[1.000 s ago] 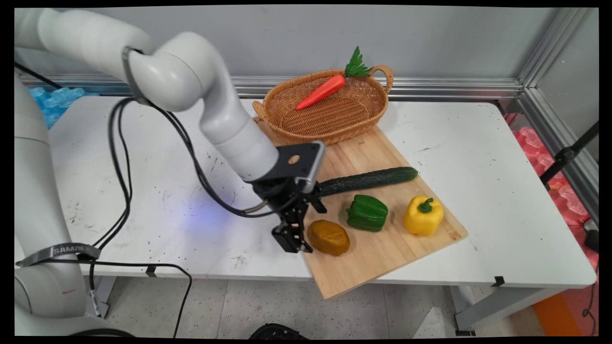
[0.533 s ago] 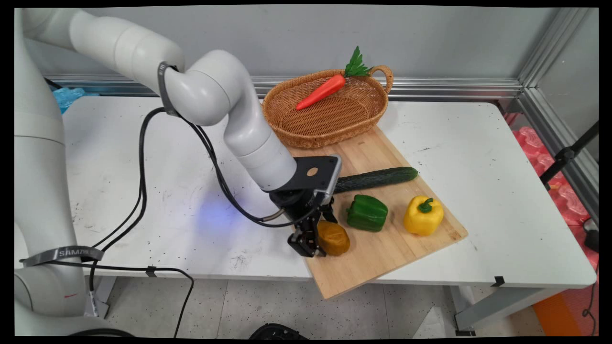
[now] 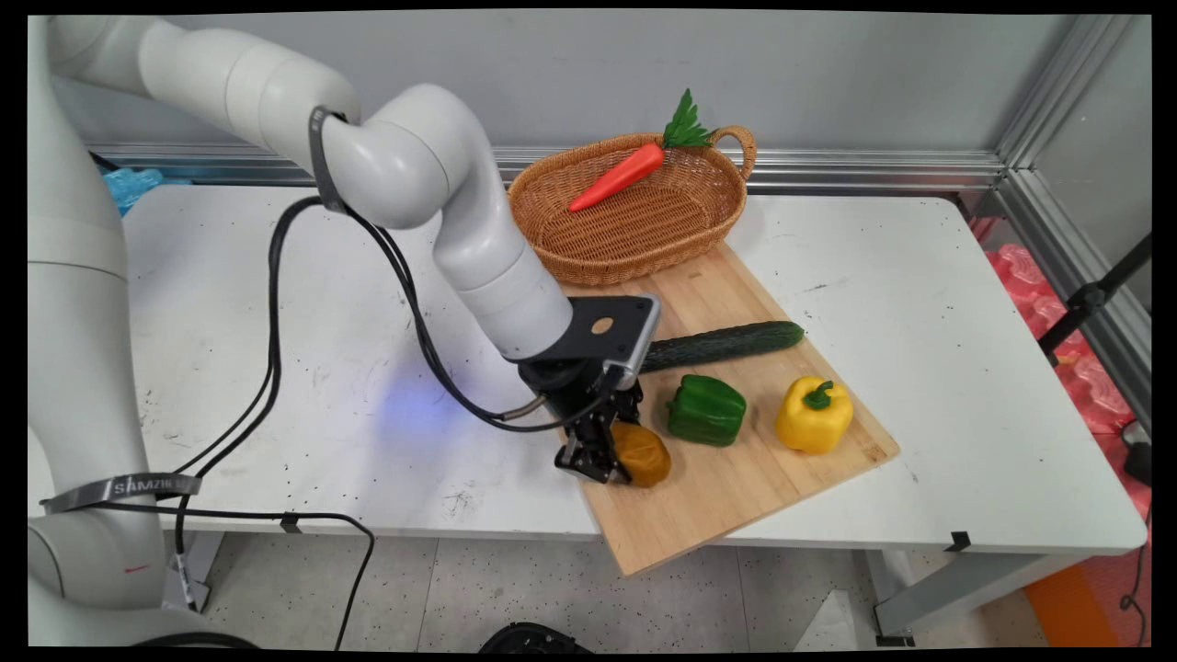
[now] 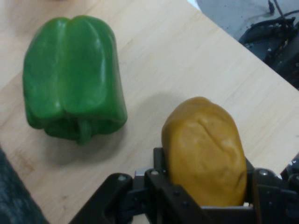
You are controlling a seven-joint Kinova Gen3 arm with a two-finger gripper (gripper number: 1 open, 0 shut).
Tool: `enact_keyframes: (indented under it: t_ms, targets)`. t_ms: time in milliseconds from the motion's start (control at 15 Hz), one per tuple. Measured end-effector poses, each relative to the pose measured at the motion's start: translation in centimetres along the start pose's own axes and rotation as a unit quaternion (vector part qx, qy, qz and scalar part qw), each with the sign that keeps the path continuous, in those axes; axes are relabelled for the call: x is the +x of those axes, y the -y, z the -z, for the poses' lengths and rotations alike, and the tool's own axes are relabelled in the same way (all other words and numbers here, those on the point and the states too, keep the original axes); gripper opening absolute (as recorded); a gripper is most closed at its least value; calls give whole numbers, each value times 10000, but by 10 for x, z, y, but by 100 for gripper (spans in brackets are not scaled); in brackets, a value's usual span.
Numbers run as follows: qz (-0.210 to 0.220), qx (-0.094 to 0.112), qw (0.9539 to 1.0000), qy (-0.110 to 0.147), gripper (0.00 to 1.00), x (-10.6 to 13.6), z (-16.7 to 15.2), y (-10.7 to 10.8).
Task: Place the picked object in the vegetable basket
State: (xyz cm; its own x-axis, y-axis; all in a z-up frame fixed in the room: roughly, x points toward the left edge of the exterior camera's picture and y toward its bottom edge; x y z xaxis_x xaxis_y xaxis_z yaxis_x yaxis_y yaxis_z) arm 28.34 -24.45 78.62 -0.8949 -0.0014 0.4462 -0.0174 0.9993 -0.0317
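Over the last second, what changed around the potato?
The gripper slid right from beside the board's left edge onto the potato, and its fingers now sit either side of it, closed on it in the hand view. The potato looks tipped up slightly. Green pepper, yellow pepper, cucumber, basket and carrot stayed put.

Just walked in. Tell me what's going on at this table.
A white Kinova arm has its black gripper down at the near left part of a wooden cutting board, with a brown potato sitting between its fingers. The potato rests on the board. Beside it lie a green pepper, a yellow pepper and a cucumber. At the board's far end stands a wicker basket with a carrot in it.
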Motion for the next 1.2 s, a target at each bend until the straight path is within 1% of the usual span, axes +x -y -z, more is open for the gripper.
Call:
enact_keyframes:
  t_ms: [133,400,533,667,800,933,1000,1200]
  targets:
    - [-12,-10,10000,-14,0,2,13,0]
    - [113,-12,9999,-55,0,6,54,-5]
    - [310,60,9995,-77,0,7,77,-5]
    - [666,183,9976,-102,0,6,103,-3]
    - [1048,359,9938,-125,0,3,126,2]
    - [1428,566,9880,-156,0,-2,147,12]
    - [1545,638,9858,-170,0,-4,153,16]
    - [2000,950,9749,-228,0,-10,174,34]
